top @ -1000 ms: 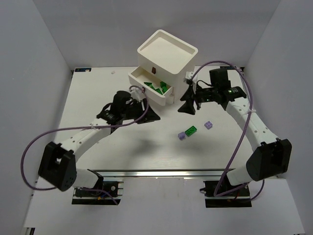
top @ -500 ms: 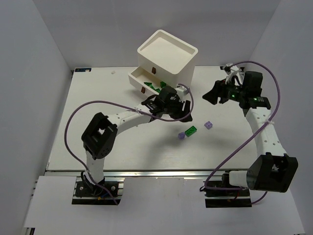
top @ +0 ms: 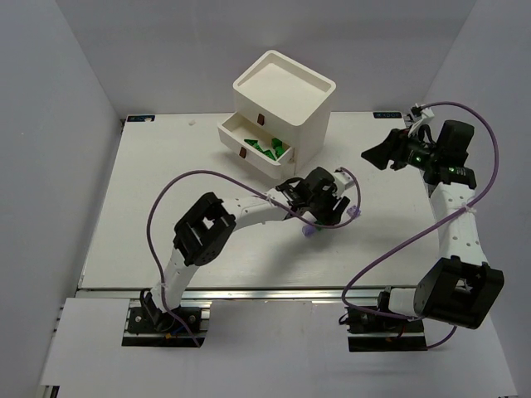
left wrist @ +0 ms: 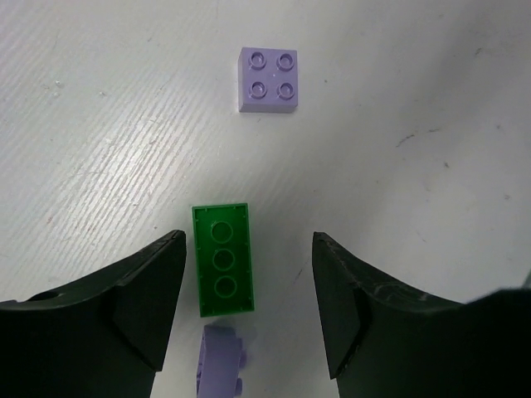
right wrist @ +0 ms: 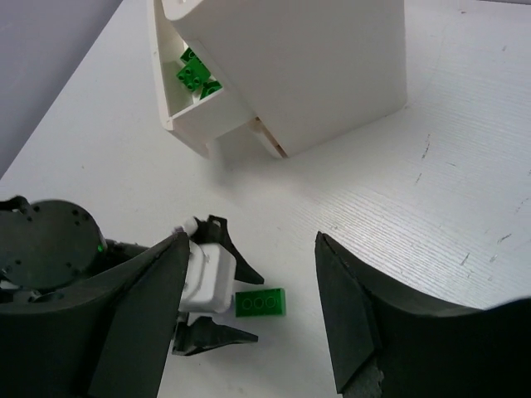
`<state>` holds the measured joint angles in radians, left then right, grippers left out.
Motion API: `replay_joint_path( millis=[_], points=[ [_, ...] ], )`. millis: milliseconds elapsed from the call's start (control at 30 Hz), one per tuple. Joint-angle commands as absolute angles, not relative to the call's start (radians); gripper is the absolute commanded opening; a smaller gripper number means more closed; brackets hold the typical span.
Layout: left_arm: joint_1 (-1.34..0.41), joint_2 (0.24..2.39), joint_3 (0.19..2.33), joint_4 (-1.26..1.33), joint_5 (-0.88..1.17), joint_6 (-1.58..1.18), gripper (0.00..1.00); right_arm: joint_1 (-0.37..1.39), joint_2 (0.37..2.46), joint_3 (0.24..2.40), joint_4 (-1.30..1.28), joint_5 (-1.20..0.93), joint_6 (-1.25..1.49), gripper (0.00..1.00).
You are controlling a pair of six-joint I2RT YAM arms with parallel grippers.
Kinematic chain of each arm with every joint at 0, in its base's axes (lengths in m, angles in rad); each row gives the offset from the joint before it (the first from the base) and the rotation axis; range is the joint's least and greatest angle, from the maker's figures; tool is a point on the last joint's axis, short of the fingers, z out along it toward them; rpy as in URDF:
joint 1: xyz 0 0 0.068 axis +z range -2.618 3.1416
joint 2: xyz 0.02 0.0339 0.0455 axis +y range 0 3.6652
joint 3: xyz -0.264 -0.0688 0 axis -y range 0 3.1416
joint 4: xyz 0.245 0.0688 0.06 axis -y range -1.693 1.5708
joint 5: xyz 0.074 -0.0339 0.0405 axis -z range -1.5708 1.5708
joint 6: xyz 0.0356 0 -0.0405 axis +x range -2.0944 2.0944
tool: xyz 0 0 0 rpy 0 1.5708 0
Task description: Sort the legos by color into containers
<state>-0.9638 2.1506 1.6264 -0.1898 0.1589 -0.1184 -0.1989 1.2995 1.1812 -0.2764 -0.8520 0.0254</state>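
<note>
Wide-open, empty left gripper (left wrist: 249, 242) is to be shifted frame-left, centred on small green plastic brick (left wrist: 222, 271), lower-centre, before closing.

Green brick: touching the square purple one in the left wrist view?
Apart. The left wrist view shows bare table between the green brick and the square purple brick. The green one lies between the left gripper's open fingers.

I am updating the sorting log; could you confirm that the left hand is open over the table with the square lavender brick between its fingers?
Not quite. The left hand is open over the table, but the green brick lies between its fingers; the square lavender brick sits beyond the fingertips, as the left wrist view shows.
</note>
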Motion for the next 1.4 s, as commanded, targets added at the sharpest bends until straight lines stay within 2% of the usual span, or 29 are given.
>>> replay_joint_path(
  millis=[0,133,467,567,600,700,767,900,1000,1033,1067,1100,1133,1233,1367],
  points=[
    [-0.991,2.175,1.69,-0.253,0.042,-0.063,0.72,-0.216,1.272,1.177,-0.229,-0.902,0.038,0.68],
    [-1.009,2.22,1.726,-0.301,-0.06,-0.054,0.73,-0.227,1.262,1.158,-0.232,-0.916,0.023,0.7],
    [-1.019,2.263,1.737,-0.364,-0.13,-0.086,0.68,-0.235,1.23,1.111,-0.238,-0.936,0.005,0.71],
    [-1.019,2.255,1.727,-0.356,-0.126,-0.098,0.53,-0.235,1.224,1.101,-0.238,-0.943,0.005,0.71],
    [-1.019,2.25,1.724,-0.353,-0.114,-0.103,0.38,-0.235,1.224,1.095,-0.242,-0.945,0.005,0.71],
    [-1.019,2.229,1.712,-0.333,-0.094,-0.104,0.2,-0.233,1.221,1.089,-0.252,-0.954,-0.031,0.71],
    [-1.019,2.197,1.706,-0.312,-0.095,-0.109,0.15,-0.235,1.223,1.085,-0.262,-0.956,-0.054,0.7],
    [-0.993,2.108,1.7,-0.244,-0.124,-0.159,0.14,-0.23,1.221,1.074,-0.294,-0.931,-0.104,0.67],
    [-0.956,2.02,1.709,-0.206,-0.213,-0.25,0.1,-0.232,1.216,1.063,-0.319,-0.888,-0.132,0.54],
    [-0.945,1.997,1.703,-0.196,-0.236,-0.277,0.06,-0.23,1.216,1.058,-0.324,-0.884,-0.141,0.33],
    [-0.919,1.952,1.7,-0.201,-0.261,-0.314,0.0,-0.23,1.216,1.052,-0.336,-0.876,-0.15,0.21],
    [-0.905,1.93,1.695,-0.209,-0.277,-0.384,0.0,-0.229,1.216,1.049,-0.344,-0.853,-0.173,0.07],
    [-0.89,1.908,1.692,-0.23,-0.281,-0.415,0.0,-0.226,1.218,1.039,-0.35,-0.839,-0.179,0.0],
    [-0.827,1.824,1.657,-0.261,-0.273,-0.549,0.0,-0.222,1.212,1.02,-0.364,-0.804,-0.228,0.0],
    [-0.746,1.697,1.51,-0.207,-0.239,-0.718,0.0,-0.216,1.206,0.982,-0.364,-0.784,-0.255,0.0]
  ],
)
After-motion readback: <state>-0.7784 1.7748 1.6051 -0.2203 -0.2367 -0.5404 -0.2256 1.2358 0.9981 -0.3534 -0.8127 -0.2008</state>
